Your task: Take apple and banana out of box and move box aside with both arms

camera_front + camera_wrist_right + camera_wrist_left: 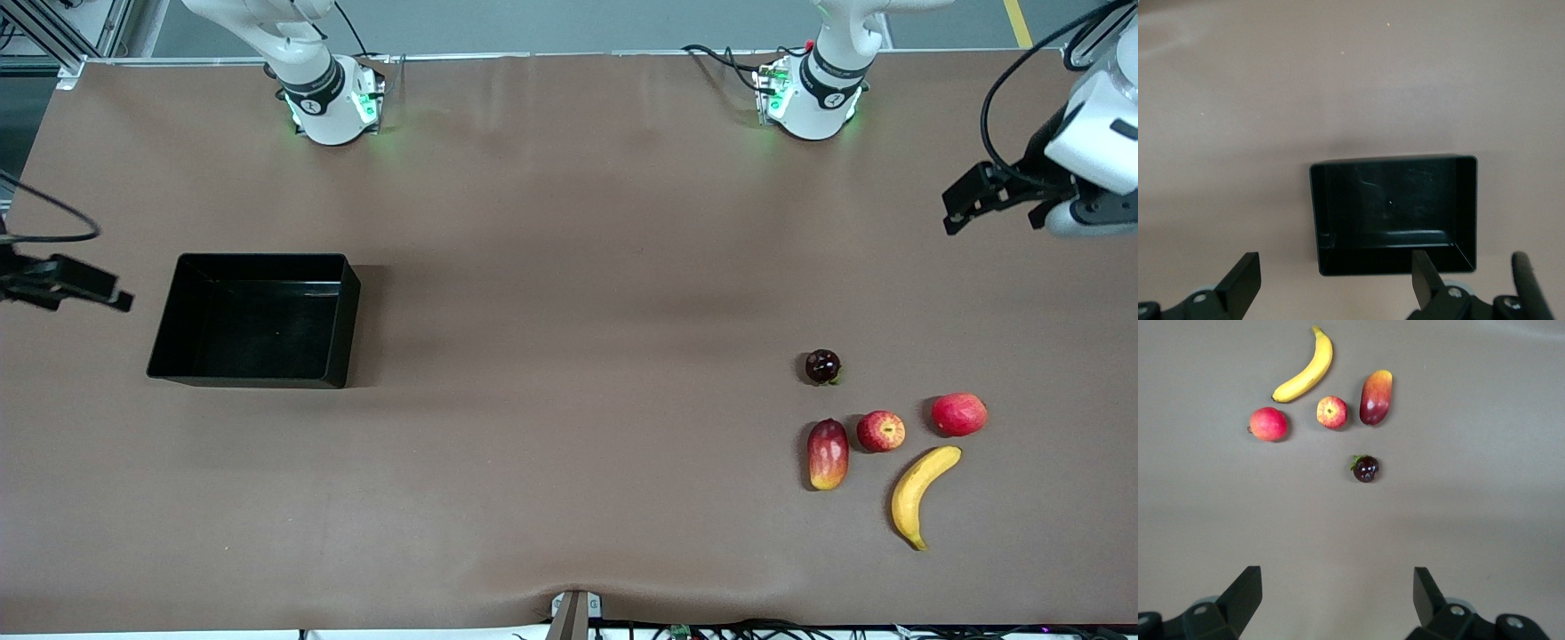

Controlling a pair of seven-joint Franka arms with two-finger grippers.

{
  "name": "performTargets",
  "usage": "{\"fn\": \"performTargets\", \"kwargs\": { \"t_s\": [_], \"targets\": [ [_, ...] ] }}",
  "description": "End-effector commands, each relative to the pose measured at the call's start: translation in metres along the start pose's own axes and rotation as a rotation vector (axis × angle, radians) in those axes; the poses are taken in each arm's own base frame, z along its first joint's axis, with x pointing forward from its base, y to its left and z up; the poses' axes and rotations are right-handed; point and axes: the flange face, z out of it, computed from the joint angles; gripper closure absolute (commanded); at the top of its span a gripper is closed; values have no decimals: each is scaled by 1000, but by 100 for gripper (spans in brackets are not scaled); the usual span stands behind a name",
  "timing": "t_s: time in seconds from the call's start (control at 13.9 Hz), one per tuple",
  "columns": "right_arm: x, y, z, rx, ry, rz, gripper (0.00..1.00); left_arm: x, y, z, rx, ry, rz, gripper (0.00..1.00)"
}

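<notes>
Banana (921, 494): laid flat on the worktop (569, 356) toward the left arm's end, nearest the front camera of all the fruits; also seen in the left wrist view (1306, 369).
Apple (880, 431): small, red with yellow streaks, set between an oblong red-and-yellow fruit (828, 454) and a rounder red fruit (958, 414), just apart from each; farther from the front camera than the banana; stem dimple shown in the left wrist view (1332, 412).
Dark maroon fruit (822, 366): placed farther from the front camera than the apple, with a small green leaf at its side.
Box (256, 319): black, upright, mouth up, placed toward the right arm's end of the worktop, well apart from the fruits; glossy inside seen bare in the right wrist view (1395, 213).
Left claw (965, 203): held in the air over the left arm's end of the worktop, fingers (1245, 590) spread apart, nothing gripped.
Right claw (76, 289): held in the air just beside the box at the right arm's end, fingers (1243, 279) spread apart, nothing gripped.
</notes>
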Motion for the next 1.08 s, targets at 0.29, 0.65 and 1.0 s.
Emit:
{"fn": "performTargets", "kwargs": {
  "t_s": [0.29, 0.65, 1.0],
  "targets": [
    [-61, 35, 28, -39, 32, -56, 0, -21, -5, -7, -19, 7, 11, 0],
    [-76, 40, -21, -35, 63, -34, 0, -12, -8, -4, -7, 6, 28, 0],
    [-64, 43, -46, 9, 124, -31, 0, -12, -10, -7, -3, 8, 20, 0]
  ]
}}
